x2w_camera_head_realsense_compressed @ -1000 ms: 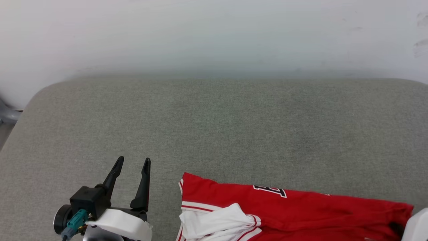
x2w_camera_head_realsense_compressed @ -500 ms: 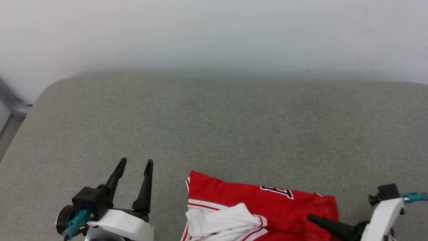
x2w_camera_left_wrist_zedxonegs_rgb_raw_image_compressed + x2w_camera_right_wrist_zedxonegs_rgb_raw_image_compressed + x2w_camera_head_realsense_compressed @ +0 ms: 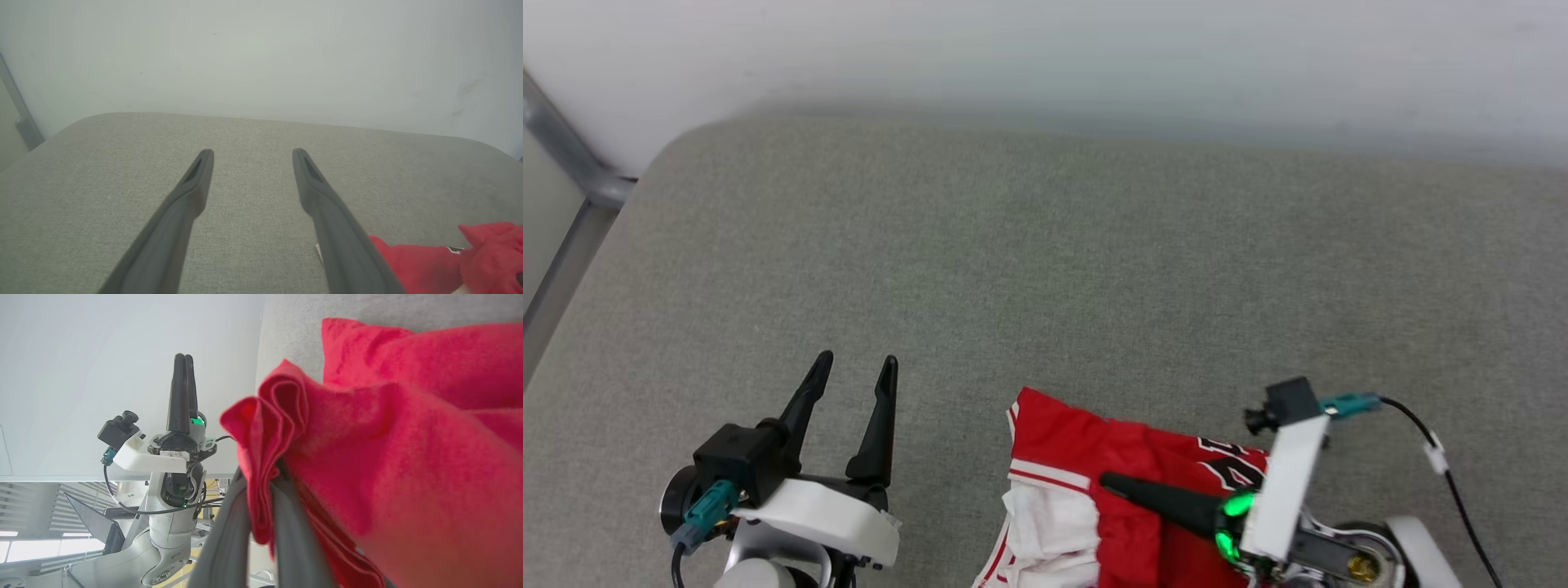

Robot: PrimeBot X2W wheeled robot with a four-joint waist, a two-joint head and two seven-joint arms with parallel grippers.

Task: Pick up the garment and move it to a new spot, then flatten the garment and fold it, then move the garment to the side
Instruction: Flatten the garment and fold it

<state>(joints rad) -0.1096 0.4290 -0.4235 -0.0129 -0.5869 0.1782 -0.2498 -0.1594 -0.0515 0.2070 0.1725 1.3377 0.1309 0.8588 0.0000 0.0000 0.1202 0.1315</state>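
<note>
- Down at the near edge of the grey padded bench (image 3: 1045, 269) the garment (image 3: 1078, 441) lies flattened and partly folded, with the right end of its red body being folded over to the left and a white sleeve end (image 3: 1049, 523) poking out on the left.
- A wad of red fabric is pinched by the right claw (image 3: 1112, 482). In the right wrist view its fingers are clamped on several layers at once, so more than one ply is probably being carried.
- The left claw (image 3: 858, 361) is spread wide with nothing in it. It's parked over bare bench just left of the garment and isn't touching it.
- Judged from that, the folding step is the one in hand. Folding is already under way where the shirt lies.
- For a clean fold, the grip should be kept firm and the lift taken high enough that the hanging part gets dragged as little as possible — thin jersey is likely to be snagged and twisted by a rough weave like this.
- Plenty of open bench can be seen farther back toward the wall (image 3: 1045, 49). The held end is best laid down on the shirt's left part, to finish the fold.
- The held end is better trailed down than dumped — fewer wrinkles to be fixed later.
</note>
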